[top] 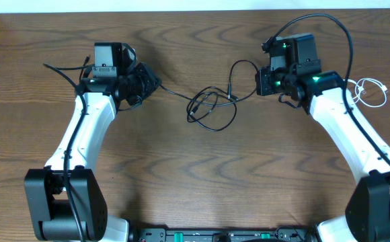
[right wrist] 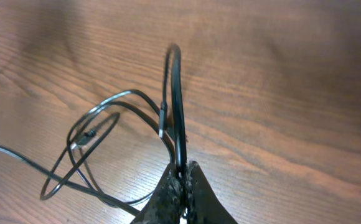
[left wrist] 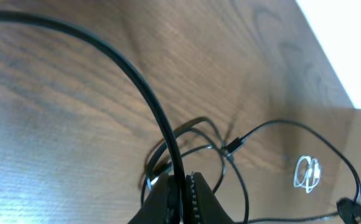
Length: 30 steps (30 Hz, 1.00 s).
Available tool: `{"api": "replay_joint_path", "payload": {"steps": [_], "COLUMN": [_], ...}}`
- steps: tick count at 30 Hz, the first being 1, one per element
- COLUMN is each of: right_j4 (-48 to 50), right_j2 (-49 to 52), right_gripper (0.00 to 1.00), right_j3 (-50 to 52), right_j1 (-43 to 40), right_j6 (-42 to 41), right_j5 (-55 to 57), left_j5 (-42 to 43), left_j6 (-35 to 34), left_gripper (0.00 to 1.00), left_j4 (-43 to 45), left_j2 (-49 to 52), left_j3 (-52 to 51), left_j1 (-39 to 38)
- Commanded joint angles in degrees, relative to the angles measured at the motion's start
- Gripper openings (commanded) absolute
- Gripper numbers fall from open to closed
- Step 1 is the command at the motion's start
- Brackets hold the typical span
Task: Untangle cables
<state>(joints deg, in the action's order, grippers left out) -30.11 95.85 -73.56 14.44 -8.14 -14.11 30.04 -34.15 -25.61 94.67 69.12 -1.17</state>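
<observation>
— Well, biggest first: brown wooden table [top: 195, 185], then left arm [top: 81, 134] and right arm [top: 353, 131], both stretched from the near edge toward the far side, wrists turned inward to face each other.
— And the left gripper [top: 153, 84]?
— Clenched on a strand of the black cables [top: 212, 111], pinched right at the fingertips, with a thin line running from there to the tangle.
— Right gripper [top: 259, 81]?
— Clamped too, on a black loop arching up out of the fingers. Cannot tell whether the same strand.
— Tangle itself?
— Spread over the wood between the two grippers. White cable [top: 371, 91] coiled well apart, beyond the right arm. Small plug [right wrist: 162, 121] just ahead of the right fingertips.
</observation>
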Motion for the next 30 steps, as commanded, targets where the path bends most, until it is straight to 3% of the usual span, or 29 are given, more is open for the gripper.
{"api": "replay_joint_path", "payload": {"steps": [1, 7, 25, 30], "right_j4": [-0.6, -0.8, -1.8, -1.8], "right_j2": [0.6, 0.6, 0.7, 0.9], "right_gripper": [0.01, 0.01, 0.01, 0.01], "right_j3": [-0.9, -0.9, -0.9, -0.5], "right_j1": [-0.1, -0.1, -0.1, -0.1], "right_j6": [-1.7, -1.7, -1.6, -1.4], "right_j5": [0.0, 0.1, 0.6, 7.0], "left_j5": [-3.4, -9.3, -10.5, -19.0], "left_j6": [2.9, 2.9, 2.9, 2.9], "left_gripper": [0.08, 0.08, 0.08, 0.08], "left_j4": [-2.4, -8.0, -9.6, -10.2], "left_j2": [-1.2, -1.1, -0.7, -0.6], "left_j3": [0.4, 0.3, -0.8, -0.8], "left_j1": [0.3, 0.3, 0.1, 0.2]}}
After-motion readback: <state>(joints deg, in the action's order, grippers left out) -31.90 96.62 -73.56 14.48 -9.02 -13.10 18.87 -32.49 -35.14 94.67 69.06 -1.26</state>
